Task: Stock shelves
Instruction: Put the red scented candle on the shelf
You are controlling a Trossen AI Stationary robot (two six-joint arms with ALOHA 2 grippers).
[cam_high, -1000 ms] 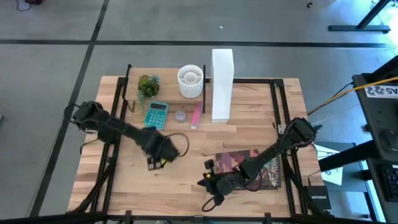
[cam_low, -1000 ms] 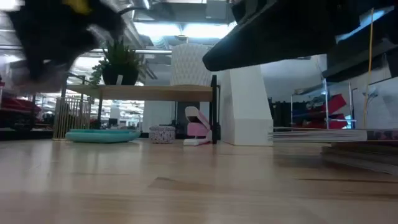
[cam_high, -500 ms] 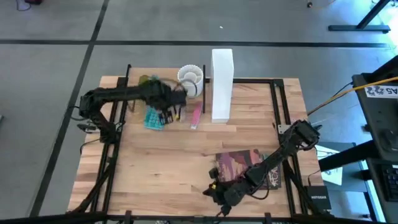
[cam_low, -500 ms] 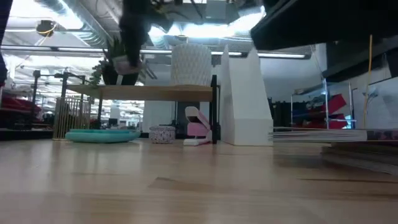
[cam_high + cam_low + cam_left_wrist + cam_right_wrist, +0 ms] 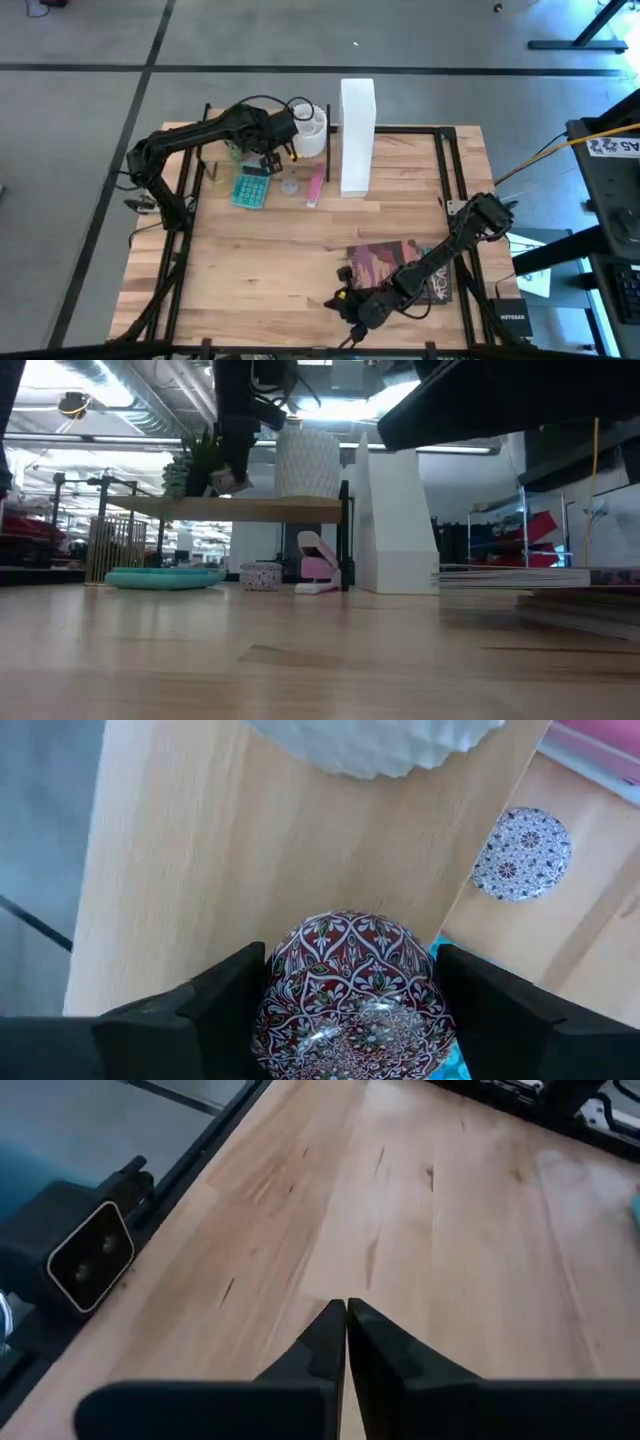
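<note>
Light-wood shelves (image 5: pixel 250 508) stand on thin black posts at the table's far side, left of a tall white file box (image 5: pixel 357 135). On the board sit a ribbed white pot (image 5: pixel 307 463), whose contents cannot be seen, and a small green plant (image 5: pixel 197 458). Under it lie a teal calculator (image 5: pixel 251 186), a small patterned disc (image 5: pixel 522 855) and a pink stapler (image 5: pixel 319 574). Left gripper (image 5: pixel 349 988) hovers above the board, between plant and pot, fingers clamped on a round red patterned tin (image 5: pixel 350 995). Right gripper (image 5: pixel 346 1320) rests low at the table's near edge, fingers pressed together, beside a magazine (image 5: pixel 402 268) whose cover lettering is unreadable.
</note>
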